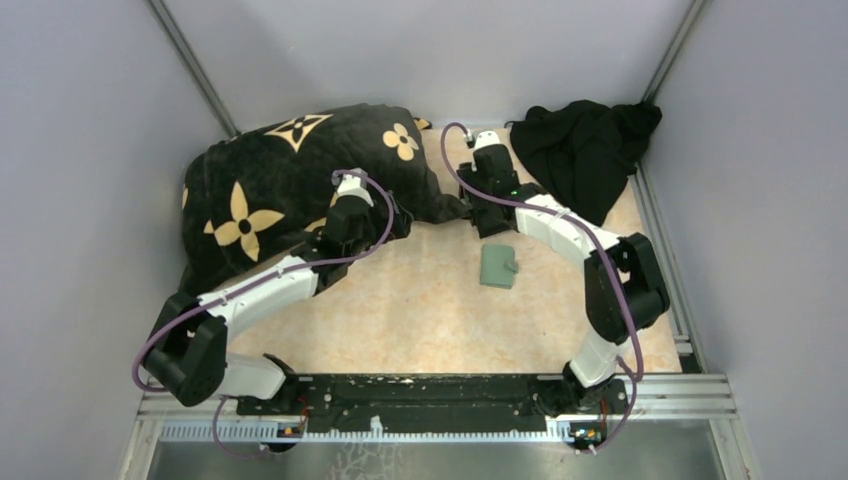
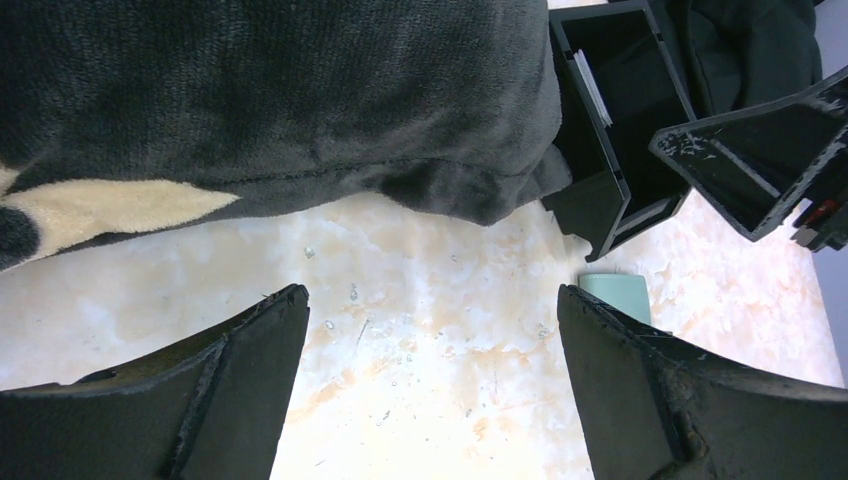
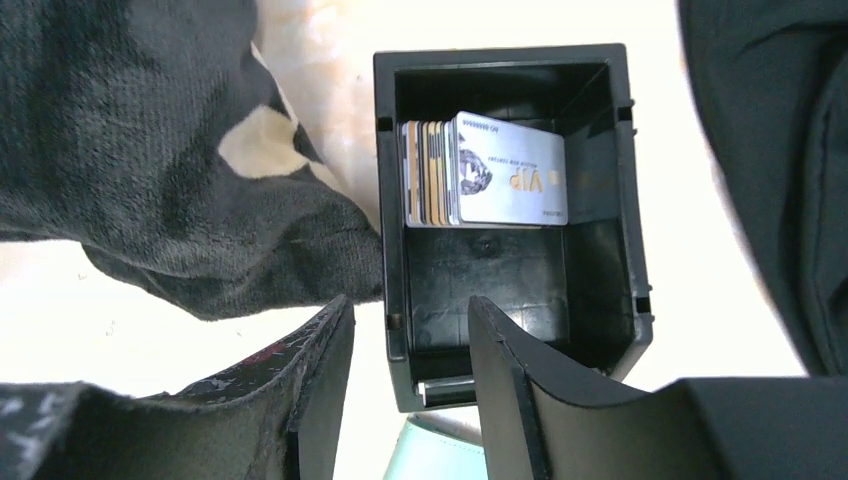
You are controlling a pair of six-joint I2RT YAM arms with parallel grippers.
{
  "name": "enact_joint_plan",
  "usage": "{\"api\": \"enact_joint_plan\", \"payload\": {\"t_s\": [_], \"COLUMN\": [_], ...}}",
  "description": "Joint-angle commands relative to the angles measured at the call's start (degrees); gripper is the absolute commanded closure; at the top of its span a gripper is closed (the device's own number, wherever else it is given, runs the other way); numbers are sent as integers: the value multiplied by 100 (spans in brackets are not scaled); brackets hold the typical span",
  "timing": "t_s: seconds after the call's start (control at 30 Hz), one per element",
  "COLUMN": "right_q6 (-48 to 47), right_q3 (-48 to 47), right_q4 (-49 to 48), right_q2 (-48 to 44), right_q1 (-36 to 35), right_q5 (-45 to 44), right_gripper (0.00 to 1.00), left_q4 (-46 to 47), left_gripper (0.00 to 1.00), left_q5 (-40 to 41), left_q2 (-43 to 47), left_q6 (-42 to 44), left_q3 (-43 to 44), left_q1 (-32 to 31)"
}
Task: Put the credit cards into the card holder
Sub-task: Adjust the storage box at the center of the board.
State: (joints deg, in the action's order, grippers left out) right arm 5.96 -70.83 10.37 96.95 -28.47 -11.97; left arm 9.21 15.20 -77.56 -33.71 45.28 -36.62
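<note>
The right jaws stand partly open over the near end of a black box and grip nothing. One finger reaches over the inside of the box and the other is outside its left wall, so that wall sits between them. Whether either finger touches the box I cannot tell. The credit cards stand on edge in a tight stack at the far end of the box, straight ahead of these jaws and apart from them. The front card is pale and has "VIP" printed on it. The card holder lies flat on the counter, just behind the right jaws on the wrist side. In the right wrist view its pale green edge shows between the two fingers.

The left jaws are spread wide and hold nothing, hanging over bare counter. Ahead of them lies the hem of a black blanket with tan flowers. The box is ahead and to their right, and the card holder peeps out just beyond their right finger. A black cloth is heaped beyond the right jaws
</note>
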Motion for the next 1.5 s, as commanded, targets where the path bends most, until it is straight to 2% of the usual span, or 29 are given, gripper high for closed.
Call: {"api": "enact_joint_plan", "payload": {"t_s": [0.0,0.53,0.8,1.47], "right_q6": [-124,7,181,441], "right_q3": [-368,-1395,-1384,-1586], "right_q4": [92,100,-55,-35], "right_q2": [-284,1162,1373,1897], "right_q1": [-5,716,863,1202], "right_q5": [-229,499,1101,1898], "right_gripper": [53,53,53,51], "left_q4": [285,527,569,677], "left_gripper": [1,1,2,3], "left_q5": [-266,-693,-746,-824], "left_q2": [-156,-777,-847,-925], "left_q6": [-76,-5,-41,-107], "left_q3": [-1,440,491,447], "left_q1": [-29,-29,-29,-30]}}
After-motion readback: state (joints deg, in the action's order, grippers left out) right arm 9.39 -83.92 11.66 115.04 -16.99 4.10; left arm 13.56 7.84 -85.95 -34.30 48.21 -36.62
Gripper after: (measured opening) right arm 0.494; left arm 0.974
